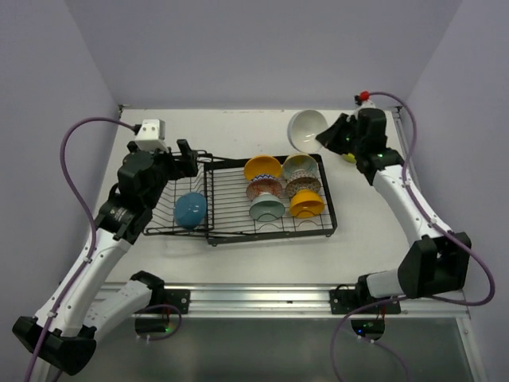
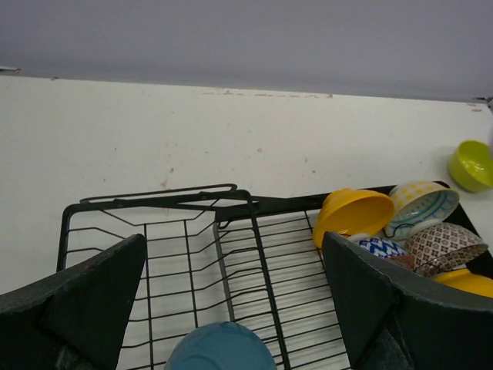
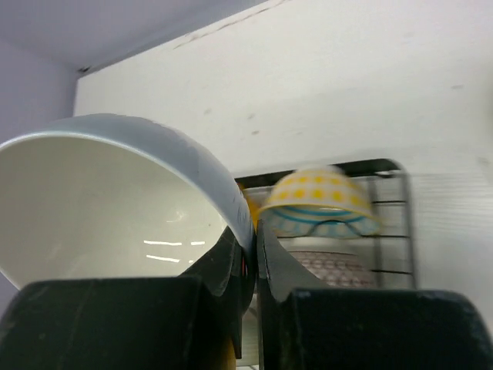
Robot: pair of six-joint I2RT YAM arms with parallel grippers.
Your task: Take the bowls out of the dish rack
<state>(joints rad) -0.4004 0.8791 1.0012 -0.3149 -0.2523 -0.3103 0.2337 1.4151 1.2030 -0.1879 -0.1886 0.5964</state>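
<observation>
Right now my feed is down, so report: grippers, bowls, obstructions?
Left gripper open above rack, near blue bowl. Right gripper shut on rim of white bowl, off the rack. Nothing blocking.

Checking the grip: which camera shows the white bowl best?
Right wrist: the white bowl is close up, the right gripper pinching its rim. The top view shows it whole but small, beside the dish rack. Left wrist doesn't show it.

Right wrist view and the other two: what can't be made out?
- Right wrist: glossy white round bowl, pinched in the right claw, hides most of the black wire dish rack; the yellow-dotted patterned bowl behind is blurred.
- Top external: small yellow-green bowl mostly hidden by the right arm.
- Left wrist: blue round bowl cut off by the bottom edge.
</observation>
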